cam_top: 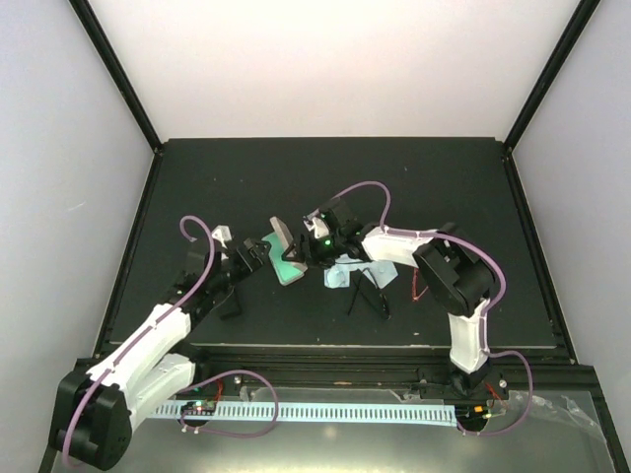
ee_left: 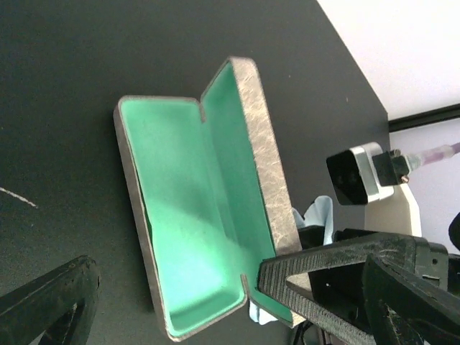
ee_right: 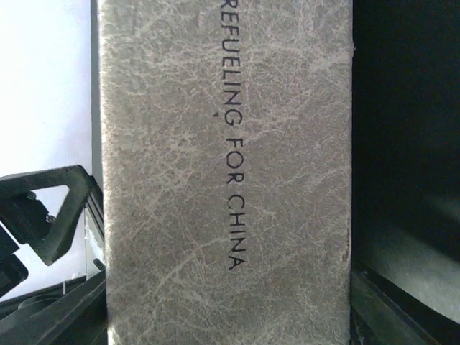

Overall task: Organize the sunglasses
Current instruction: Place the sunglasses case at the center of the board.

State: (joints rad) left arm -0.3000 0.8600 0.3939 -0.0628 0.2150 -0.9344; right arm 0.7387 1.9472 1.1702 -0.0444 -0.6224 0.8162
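Oblong case (ee_left: 187,215): cracked grey leather-look shell, mint lining. Right pincer (cam_top: 299,252) clamps lid (ee_right: 230,180); left pincer (ee_left: 228,287) apart.

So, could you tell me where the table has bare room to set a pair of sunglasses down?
The far half of the table, from the open case back to the far edge, is bare, as is the strip along the right edge. Mid-table is crowded: left gripper, right gripper, case, blue cloth, black sunglasses.
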